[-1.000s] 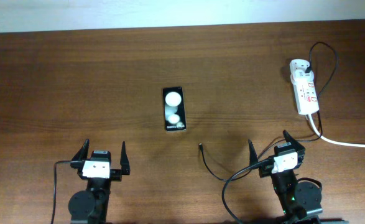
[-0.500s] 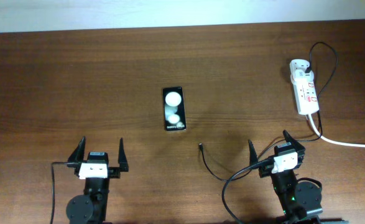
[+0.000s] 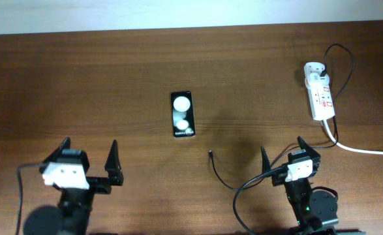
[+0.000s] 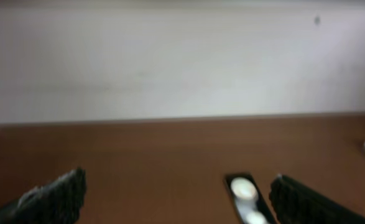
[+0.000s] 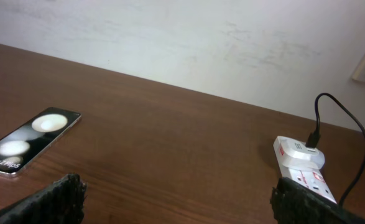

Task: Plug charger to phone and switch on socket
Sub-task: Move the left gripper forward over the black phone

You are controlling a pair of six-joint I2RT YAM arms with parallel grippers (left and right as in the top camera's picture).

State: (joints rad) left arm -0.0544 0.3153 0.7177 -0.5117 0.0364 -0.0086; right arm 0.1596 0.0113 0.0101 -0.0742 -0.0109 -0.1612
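Observation:
The black phone point(image 3: 183, 113) lies flat mid-table, screen up with two white light reflections; it also shows in the left wrist view point(image 4: 247, 198) and the right wrist view point(image 5: 28, 140). The white socket strip point(image 3: 320, 96) lies at the far right, also in the right wrist view point(image 5: 303, 168). The charger's white plug head point(image 3: 314, 68) sits in its far end. The thin black cable loops round the strip, and its tiny plug tip point(image 3: 210, 154) lies loose on the table right of the phone. My left gripper point(image 3: 87, 156) is open and empty, near left. My right gripper point(image 3: 282, 155) is open and empty, near right.
The socket's thick white cord point(image 3: 367, 151) runs off the right edge. A pale wall point(image 5: 170, 37) stands behind the table's far edge. The robots' own black wires lie at the near edge by each base.
My left arm has moved left and up, its gripper still open. The right arm, phone, cable and socket have not moved.

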